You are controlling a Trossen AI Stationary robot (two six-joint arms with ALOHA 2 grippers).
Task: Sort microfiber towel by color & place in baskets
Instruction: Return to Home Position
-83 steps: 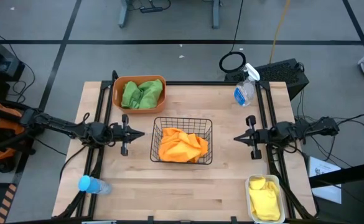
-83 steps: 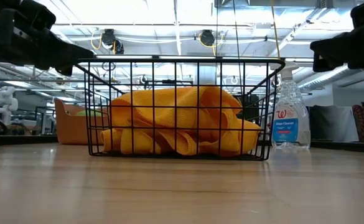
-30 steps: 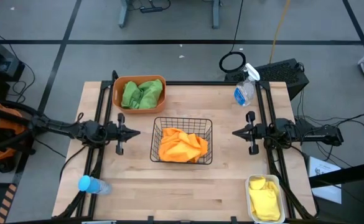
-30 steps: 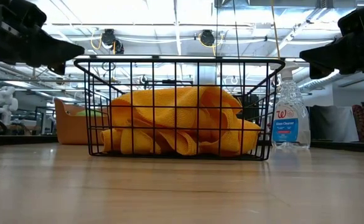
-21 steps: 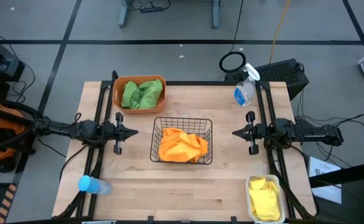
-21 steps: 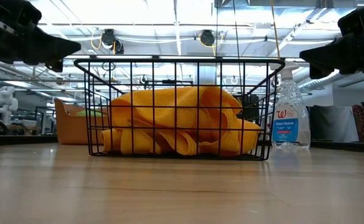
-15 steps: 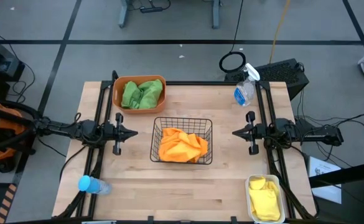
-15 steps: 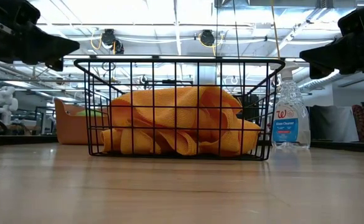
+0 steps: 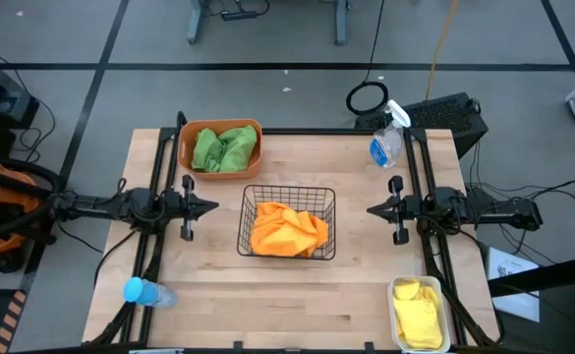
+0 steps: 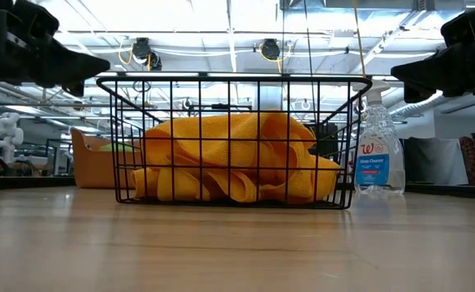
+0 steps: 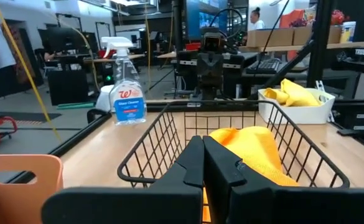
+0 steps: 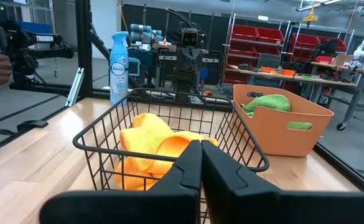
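Near left: a clear plastic bottle with a blue cap (image 9: 147,292) stands upright on the light wooden surface (image 9: 297,295).
Near right: a small white rectangular plastic bin (image 11: 294,114) sits at the surface's corner and holds the yellow microfiber towels (image 9: 418,317), heaped inside it.
Middle: a black square wire-mesh basket (image 10: 221,79) stands at the centre of the surface, and the orange microfiber towels (image 9: 285,229) lie bunched inside it.
Left end effector (image 9: 211,207): hangs above the surface just left of the wire basket, tip pointing at it, fingers pressed together on nothing.
Right end effector (image 9: 372,209): hangs level just right of the wire basket, facing the left one across it, fingers likewise closed and empty.
Far left: an orange rectangular plastic tub (image 12: 275,134) stands at the far edge with the green microfiber towels (image 9: 223,147) crumpled inside.
Far right: a clear spray bottle with a white trigger (image 9: 385,147) stands upright near the far corner, well apart from the tub.
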